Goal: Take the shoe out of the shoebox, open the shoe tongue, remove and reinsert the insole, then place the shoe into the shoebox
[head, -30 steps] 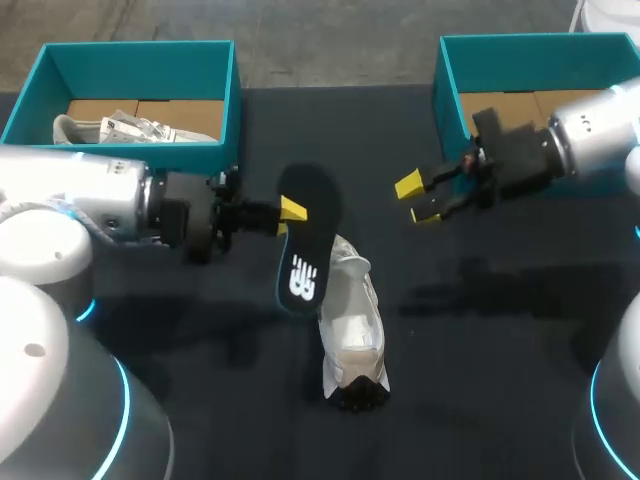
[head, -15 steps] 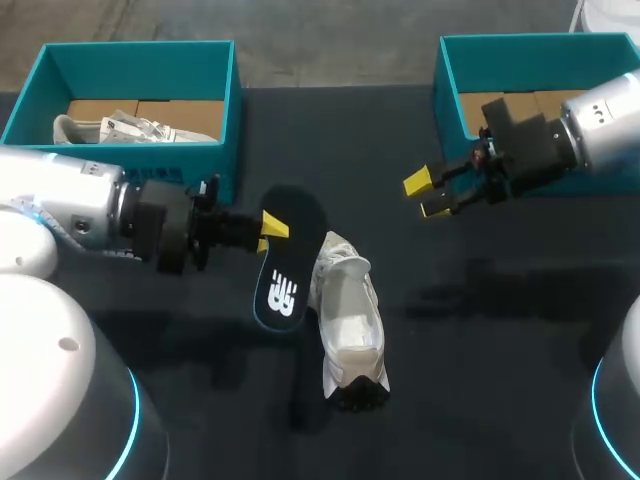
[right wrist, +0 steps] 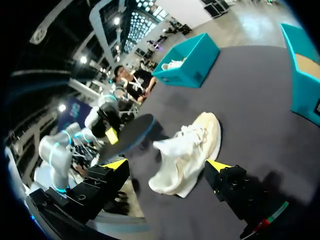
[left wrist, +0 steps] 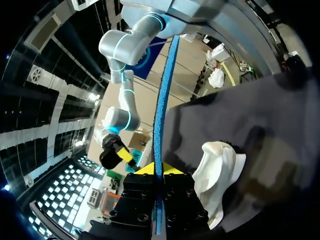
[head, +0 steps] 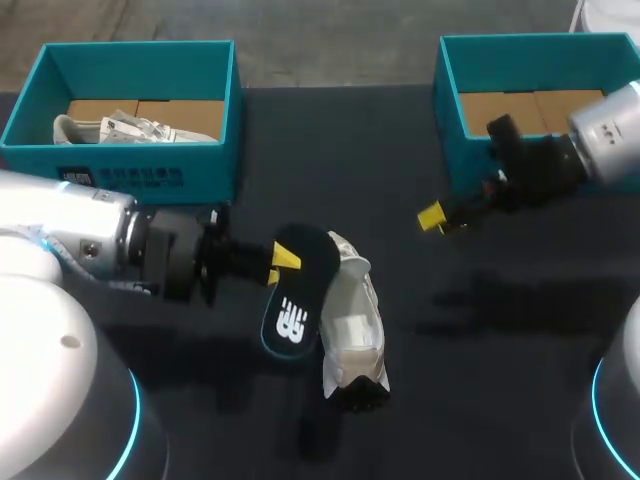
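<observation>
Teal cardboard stands at the far left: the left shoebox (head: 135,52), with a second shoe (head: 135,128) lying pale inside it. In front of it my left arm reaches across the dark table (head: 400,130). The left claw (head: 280,262) is pinched tight on the black insole (head: 297,305), one yellow tip on each face. The left wrist view shows the insole edge-on, as a thin blue line running out between the fingers.

A second ago the insole hung farther back, toward the left shoebox. Half a second ago it had swung off to the left of the shoe. Now it sits closer in — its long edge laps over the left side of the white shoe (head: 352,325), though whether the two touch cannot be told. The left arm has drawn nearer to the robot along with it.

The shoe lies near the middle of the table, where it was in both earlier frames.

To its right, the right claw (right wrist: 167,167) is spread wide with nothing between its fingers. Over the last second it has pulled back to the right — it is now just in front of the teal right shoebox (head: 520,48), well apart from the shoe.
</observation>
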Robot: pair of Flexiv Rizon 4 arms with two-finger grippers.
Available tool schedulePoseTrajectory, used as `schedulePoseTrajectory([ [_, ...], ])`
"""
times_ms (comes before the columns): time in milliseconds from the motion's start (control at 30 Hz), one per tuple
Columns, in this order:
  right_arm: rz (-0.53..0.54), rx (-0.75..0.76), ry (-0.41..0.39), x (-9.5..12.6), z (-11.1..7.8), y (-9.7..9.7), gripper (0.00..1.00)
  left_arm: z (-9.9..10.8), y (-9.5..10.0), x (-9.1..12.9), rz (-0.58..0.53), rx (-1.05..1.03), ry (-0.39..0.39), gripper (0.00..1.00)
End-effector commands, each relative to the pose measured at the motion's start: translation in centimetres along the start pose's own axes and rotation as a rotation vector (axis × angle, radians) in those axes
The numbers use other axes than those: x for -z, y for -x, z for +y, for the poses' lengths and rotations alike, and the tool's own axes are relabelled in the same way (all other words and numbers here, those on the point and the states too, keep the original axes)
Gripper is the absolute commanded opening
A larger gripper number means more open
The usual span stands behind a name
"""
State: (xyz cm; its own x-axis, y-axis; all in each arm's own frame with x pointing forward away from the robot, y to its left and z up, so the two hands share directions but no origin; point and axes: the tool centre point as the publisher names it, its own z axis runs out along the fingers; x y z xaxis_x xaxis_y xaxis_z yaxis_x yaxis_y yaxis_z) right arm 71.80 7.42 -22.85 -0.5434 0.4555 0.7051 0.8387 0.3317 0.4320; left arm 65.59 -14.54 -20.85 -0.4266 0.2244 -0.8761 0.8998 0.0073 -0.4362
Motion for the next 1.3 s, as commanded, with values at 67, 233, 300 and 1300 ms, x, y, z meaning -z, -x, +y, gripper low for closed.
schedulePoseTrajectory([
  [67, -0.054, 0.039, -0.010, 1.8, -3.2, -0.4, 1.00, -2.7, -0.2, 0.8, -0.011, 0.018, 0.048, 0.00],
  [233, -0.130, 0.075, -0.056, 2.2, -4.4, -0.2, 1.00, -3.8, -0.3, 0.8, -0.049, 0.119, 0.024, 0.00],
  [300, -0.161, 0.104, -0.064, 2.1, -4.8, -0.5, 1.00, -4.2, -0.5, 0.7, -0.067, 0.190, 0.001, 0.00],
  [1300, -0.209, 0.194, -0.201, -1.8, -10.1, 2.0, 1.00, -7.8, -1.6, -1.5, -0.049, 0.491, -0.083, 0.00],
])
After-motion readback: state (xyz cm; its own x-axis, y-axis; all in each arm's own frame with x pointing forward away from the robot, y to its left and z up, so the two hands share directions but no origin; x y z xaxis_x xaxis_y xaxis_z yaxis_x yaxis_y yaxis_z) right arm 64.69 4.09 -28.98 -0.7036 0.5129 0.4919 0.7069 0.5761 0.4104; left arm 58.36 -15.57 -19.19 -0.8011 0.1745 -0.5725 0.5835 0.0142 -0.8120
